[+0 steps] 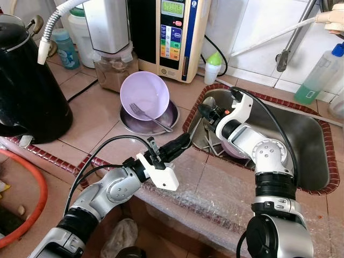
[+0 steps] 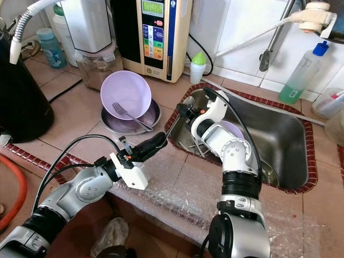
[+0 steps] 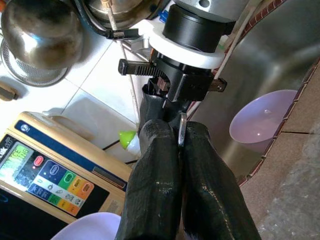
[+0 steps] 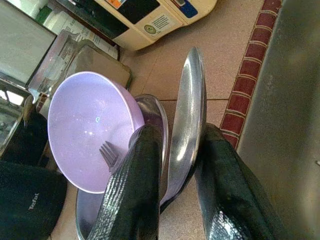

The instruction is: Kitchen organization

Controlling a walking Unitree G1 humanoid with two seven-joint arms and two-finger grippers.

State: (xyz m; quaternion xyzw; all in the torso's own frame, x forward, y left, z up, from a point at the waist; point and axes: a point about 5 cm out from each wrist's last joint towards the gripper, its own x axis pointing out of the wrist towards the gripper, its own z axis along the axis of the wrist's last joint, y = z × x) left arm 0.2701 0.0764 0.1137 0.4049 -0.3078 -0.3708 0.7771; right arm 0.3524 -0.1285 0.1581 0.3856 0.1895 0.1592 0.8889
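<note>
A steel spoon (image 4: pixel 187 110) spans the sink's left rim between both grippers. My left gripper (image 1: pixel 183 142) is shut on its thin handle (image 3: pixel 182 131). My right gripper (image 1: pixel 206 112) is shut around the spoon's bowl, which stands edge-on between the black fingers (image 4: pixel 137 190). On the tiled counter to the left, a purple bowl (image 1: pixel 145 94) leans tilted on a steel plate (image 1: pixel 171 121) with a fork (image 1: pixel 150 118) in it. A second purple bowl (image 3: pixel 260 122) lies in the steel sink (image 1: pixel 301 140), partly hidden under my right arm.
A black kettle (image 1: pixel 27 86) stands at the far left, with a blender jar (image 1: pixel 113 64) and a water ioniser (image 1: pixel 174 32) behind the bowl. A green soap bottle (image 1: pixel 317 75) stands behind the sink. Bubble wrap (image 1: pixel 215 193) covers the counter's front edge. An orange hose lies below left.
</note>
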